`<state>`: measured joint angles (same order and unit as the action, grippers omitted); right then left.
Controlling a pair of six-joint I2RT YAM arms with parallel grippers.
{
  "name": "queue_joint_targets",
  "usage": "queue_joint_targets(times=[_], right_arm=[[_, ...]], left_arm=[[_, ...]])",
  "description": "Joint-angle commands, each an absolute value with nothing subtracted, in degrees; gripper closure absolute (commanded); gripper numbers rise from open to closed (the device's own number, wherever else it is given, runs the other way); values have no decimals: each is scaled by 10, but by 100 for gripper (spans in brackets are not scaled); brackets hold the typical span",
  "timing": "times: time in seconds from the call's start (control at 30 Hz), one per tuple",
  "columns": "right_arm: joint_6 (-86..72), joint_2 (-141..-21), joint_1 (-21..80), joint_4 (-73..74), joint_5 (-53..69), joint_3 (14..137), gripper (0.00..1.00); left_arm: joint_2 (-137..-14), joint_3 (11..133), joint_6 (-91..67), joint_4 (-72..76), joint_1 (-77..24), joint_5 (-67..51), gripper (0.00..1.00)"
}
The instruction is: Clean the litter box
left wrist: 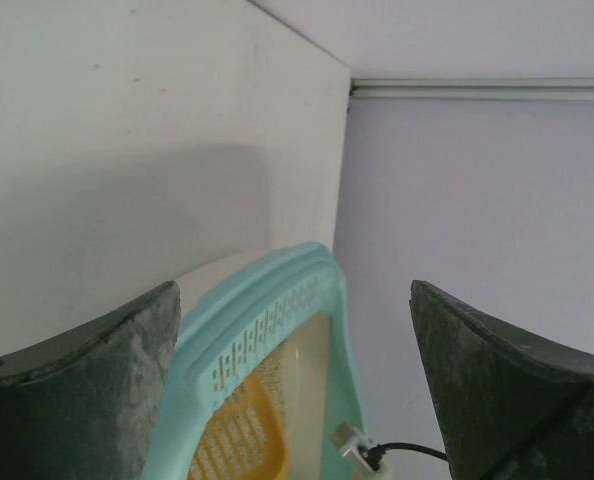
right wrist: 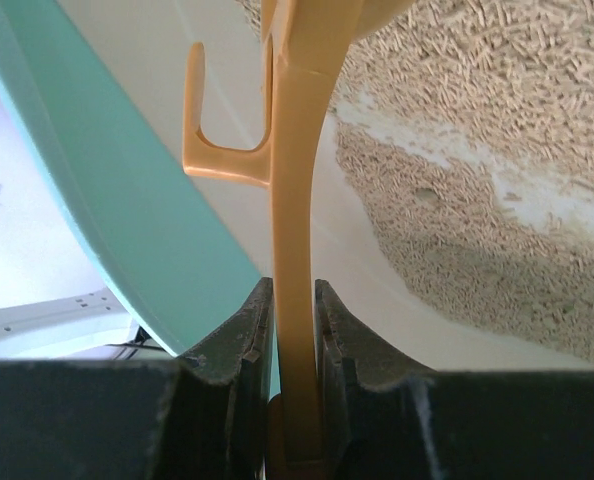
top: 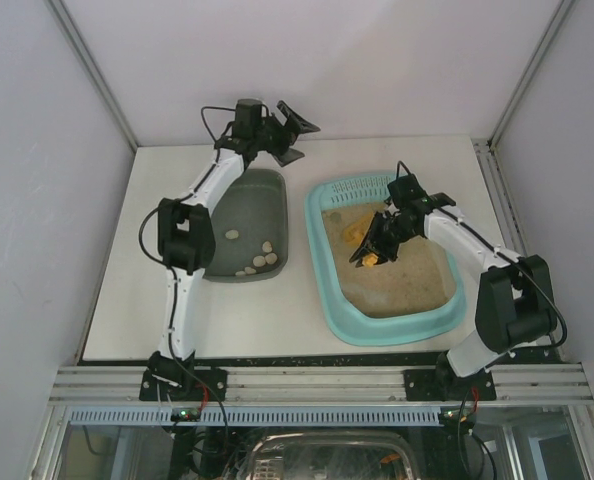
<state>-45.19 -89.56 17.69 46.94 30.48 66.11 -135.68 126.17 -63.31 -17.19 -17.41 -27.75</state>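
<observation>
The litter box (top: 320, 250) sits at the table's (top: 297, 310) 3 o'clock side; inside, the right gripper (top: 375, 250) clenches a yellow scoop (top: 355, 234). The grey tub (top: 247, 200) at its 9 o'clock holds pale lumps (top: 260, 261), so scooping seems partly done. The left gripper (top: 299, 138) hangs released.

Top view: looks down from high up behind both arm bases (top: 182, 380), far enough to take in the whole flat white surface (top: 297, 300) and the big light-teal plastic litter box (top: 322, 270) with sandy litter (top: 397, 290). Left wrist view: peeks out between dark jaws, across that box's holed end toward a pale wall (left wrist: 477, 200). Right wrist view: sits very near, looks along a thin yellow-orange plastic handle (right wrist: 297, 200) into the litter. Same box in all three.
</observation>
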Motion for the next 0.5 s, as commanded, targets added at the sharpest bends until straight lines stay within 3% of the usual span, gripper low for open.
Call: queue_joint_targets(times=[0.0,0.47], right_arm=[[-458,-881,175,515,301,690,100],[-487,-936,173,399,353,649,100]], left_arm=[[-1364,1307,-682,-99,-186,-308,0],[-1410,1260,-738,23,-242,-332,0]])
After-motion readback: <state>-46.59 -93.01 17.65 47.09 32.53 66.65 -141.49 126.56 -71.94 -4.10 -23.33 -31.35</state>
